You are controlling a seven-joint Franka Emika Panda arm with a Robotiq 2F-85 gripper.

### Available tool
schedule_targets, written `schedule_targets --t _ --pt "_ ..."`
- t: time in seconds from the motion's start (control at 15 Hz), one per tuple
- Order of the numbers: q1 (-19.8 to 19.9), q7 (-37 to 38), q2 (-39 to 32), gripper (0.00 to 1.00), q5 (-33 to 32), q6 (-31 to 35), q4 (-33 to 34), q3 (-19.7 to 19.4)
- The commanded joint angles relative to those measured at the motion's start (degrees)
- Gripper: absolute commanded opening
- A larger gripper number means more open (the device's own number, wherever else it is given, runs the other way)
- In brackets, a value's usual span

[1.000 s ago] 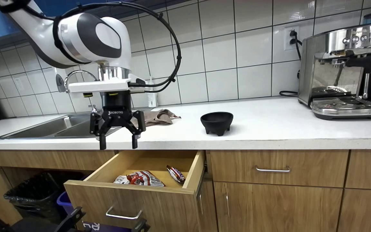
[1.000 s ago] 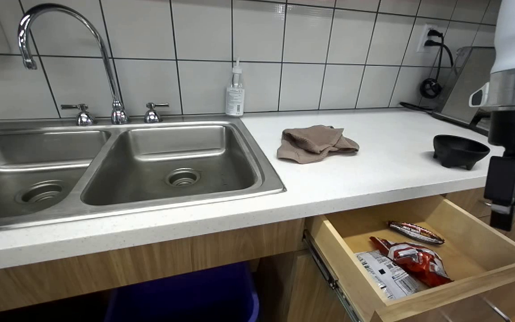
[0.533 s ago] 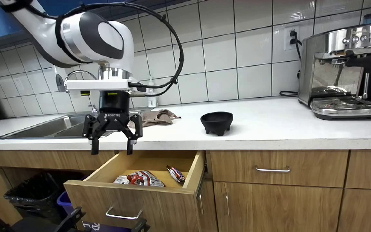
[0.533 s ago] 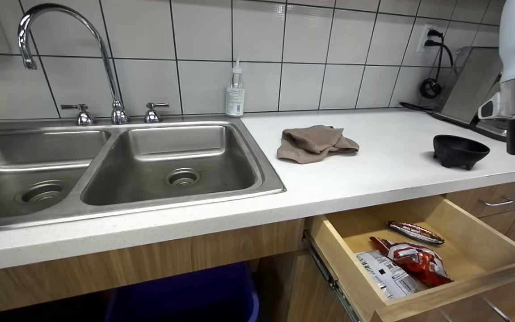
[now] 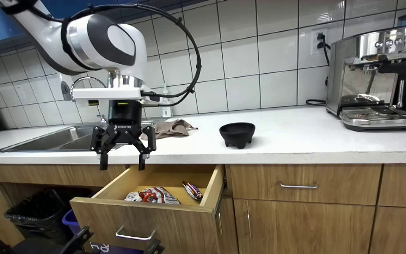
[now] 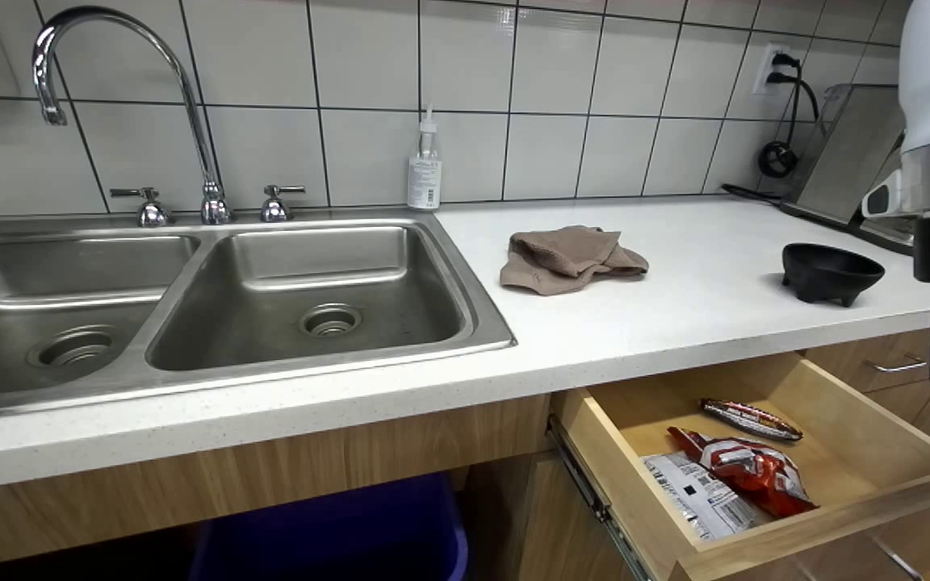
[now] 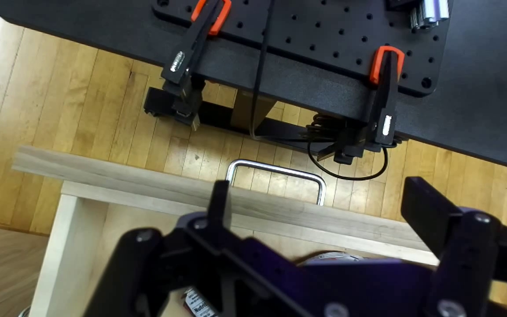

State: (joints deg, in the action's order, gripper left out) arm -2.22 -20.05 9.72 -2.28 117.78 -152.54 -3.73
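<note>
My gripper (image 5: 122,163) stands open with nothing between its fingers, pointing down above the left front of the pulled-out wooden drawer (image 5: 174,225). It touches nothing that I can see. The drawer holds a red and white snack bag (image 6: 756,472), partly over a white printed wrapper (image 6: 699,496), and a small wrapped bar (image 6: 751,420). In the wrist view the fingers spread wide around the drawer's front edge (image 7: 306,215), seen from above, with its metal handle (image 7: 275,168) beyond. The gripper's body hides most of the drawer's contents there. In an exterior view the frame's right edge cuts off the gripper.
On the white counter stand a black footed bowl (image 5: 237,134), a brown cloth (image 6: 570,258) and a steel coffee machine (image 5: 375,77). A double sink (image 6: 328,274) lies beside the cloth. Opposite the drawer, a black table (image 7: 315,75) carries orange-tipped clamps (image 7: 385,66).
Over the first half second the gripper moves slightly down and left in an exterior view, away from the counter. Since then it is almost still. The drawer and its contents have not moved.
</note>
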Motion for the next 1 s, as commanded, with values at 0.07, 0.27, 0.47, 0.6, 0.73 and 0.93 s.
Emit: schedule_targets --t 0.07,0.27,0.47,0.6,0.73,0.93 --pt "0.59 0.54 0.46 1.00 -0.95 0.49 -0.80 0.89" --pt "0.71 1.61 1.53 1.00 -2.01 -0.52 -2.10 1.13" --pt "0.76 1.76 2.39 1.00 -3.09 -2.10 -3.71 1.15" --pt "0.70 1.52 2.88 1.00 -3.62 -3.36 -4.82 1.14" --pt "0.63 1.50 3.45 1.00 -4.39 -4.40 -6.06 1.26" --pt "0.51 1.59 3.60 1.00 -5.40 -5.79 -7.44 1.43"
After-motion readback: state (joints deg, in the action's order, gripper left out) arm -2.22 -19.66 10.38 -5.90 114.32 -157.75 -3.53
